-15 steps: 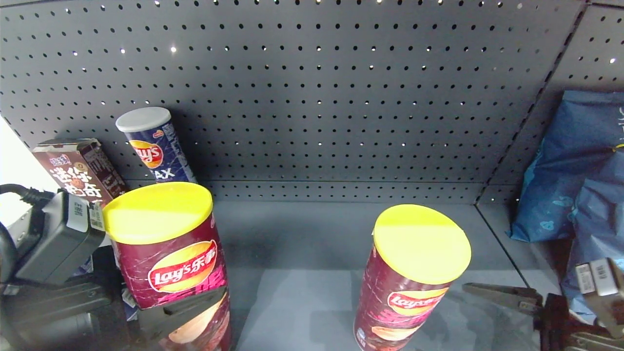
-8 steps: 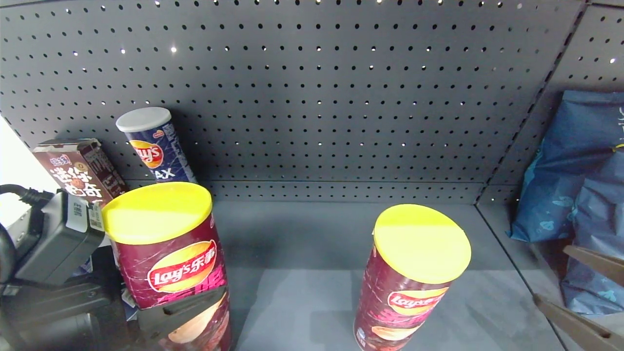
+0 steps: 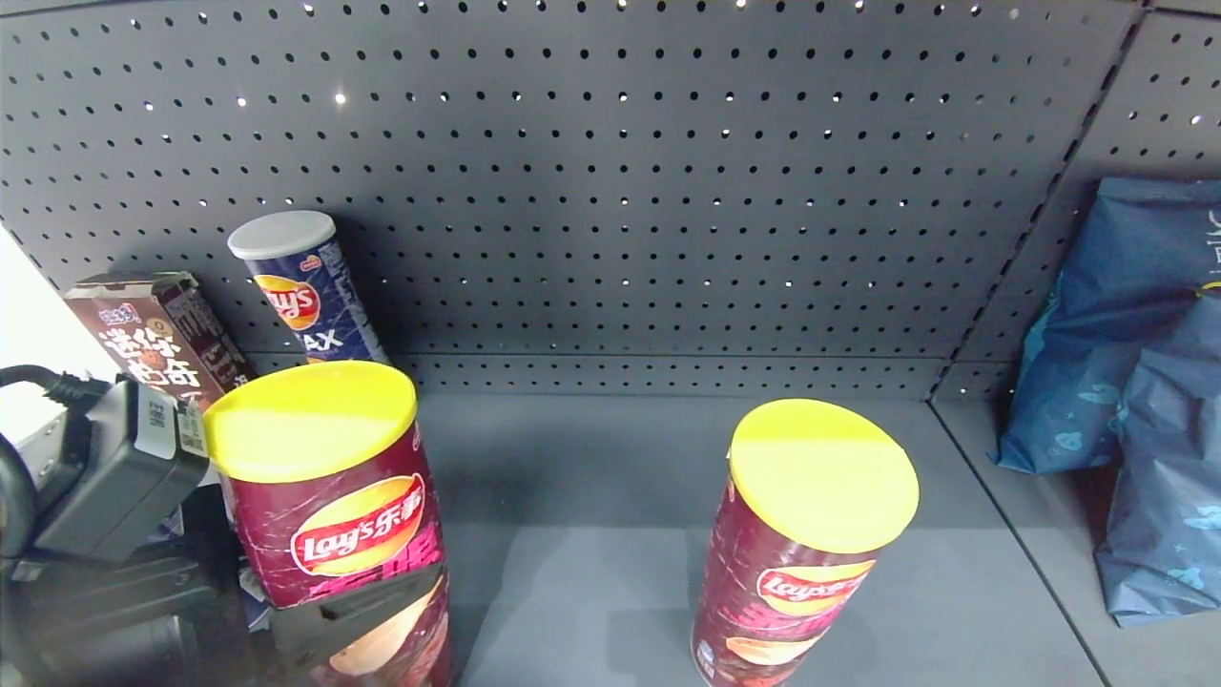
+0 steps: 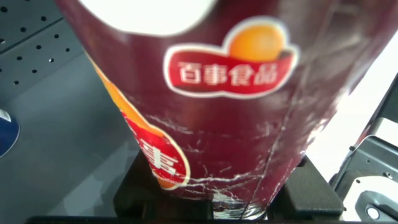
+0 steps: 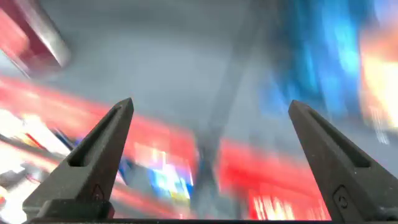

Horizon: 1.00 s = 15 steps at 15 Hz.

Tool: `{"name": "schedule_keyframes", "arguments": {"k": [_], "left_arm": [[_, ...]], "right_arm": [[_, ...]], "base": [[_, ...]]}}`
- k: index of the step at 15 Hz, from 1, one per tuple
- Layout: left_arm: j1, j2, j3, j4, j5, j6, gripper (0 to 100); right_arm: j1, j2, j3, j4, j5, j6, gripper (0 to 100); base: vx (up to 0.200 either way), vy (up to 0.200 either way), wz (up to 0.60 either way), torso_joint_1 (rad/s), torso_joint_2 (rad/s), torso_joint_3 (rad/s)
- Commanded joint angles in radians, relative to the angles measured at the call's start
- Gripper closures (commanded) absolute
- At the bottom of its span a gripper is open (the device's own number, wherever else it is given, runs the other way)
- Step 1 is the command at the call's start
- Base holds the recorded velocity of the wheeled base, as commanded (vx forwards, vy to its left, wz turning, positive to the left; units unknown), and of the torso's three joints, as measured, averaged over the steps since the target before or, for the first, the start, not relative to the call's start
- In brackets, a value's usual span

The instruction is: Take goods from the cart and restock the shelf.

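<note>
Right claw (image 5: 211,104) was off and away! It had pulled back from the shelf (image 3: 591,458), out past the front right corner, and it left the right can (image 3: 811,563) standing alone. Its jaws gaped wide with nothing between them, and what lay beyond them was too smeared to name.

So that was one on the board. The right can stood on its base toward the right of the shelf with its yellow lid up. Nothing gripped it, and it was well apart from the blue bags (image 3: 1126,324) slumped at the far right. I judged that one delivered.

Over on the other side, the left claw (image 4: 224,196) had not budged. It was clamped on the left can (image 3: 329,534), pads pressed to either side low on the body, one finger showing across the front. That can sat at the front left of the shelf, just ahead of the blue can (image 3: 300,286) and the box (image 3: 157,329) against the pegboard (image 3: 610,191). Its base was hidden, so I could not tell whether it was down on the shelf or a touch above it.

By my reading, the second can was in position but not yet let go. Left to do were the set-down, the release and the retreat of that arm. A wide bare stretch of shelf lay between the two cans, room for more stock. How much waited in the cart I could not judge.
</note>
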Motion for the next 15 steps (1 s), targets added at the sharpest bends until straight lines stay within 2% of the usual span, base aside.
{"name": "schedule_keyframes", "arguments": {"k": [1,7,10,11,12,14,15], "left_arm": [[-0.001,0.0,0.001,-0.001,-0.001,0.0,100],[-0.005,-0.002,0.006,-0.001,-0.001,0.0,100],[-0.008,0.0,0.007,-0.001,-0.002,0.0,100],[-0.008,-0.002,0.007,-0.001,-0.002,0.0,100],[-0.008,0.0,0.009,-0.001,-0.002,0.0,100],[-0.006,-0.011,0.03,-0.001,-0.002,0.0,100],[-0.006,-0.031,0.05,0.001,-0.002,0.0,100]], "right_arm": [[0.001,-0.229,-0.009,0.13,-0.12,0.014,0],[0.041,-0.229,-0.004,0.113,-0.069,-0.02,0],[-0.016,-0.18,-0.006,0.116,-0.115,-0.023,0],[-0.109,-0.103,-0.006,0.114,-0.17,-0.023,0],[-0.178,-0.102,-0.007,0.116,-0.176,-0.023,0],[-0.407,-0.118,-0.006,0.113,-0.181,-0.015,0],[-0.413,-0.122,-0.004,0.111,-0.184,0.01,0]], "base": [[0.0,0.0,0.0,0.0,0.0,0.0],[0.0,0.0,0.0,0.0,0.0,0.0],[0.0,0.0,0.0,0.0,0.0,0.0],[0.0,0.0,0.0,0.0,0.0,0.0],[0.0,0.0,0.0,0.0,0.0,0.0],[0.0,0.0,0.0,0.0,0.0,0.0],[0.0,0.0,0.0,0.0,0.0,0.0]]}}
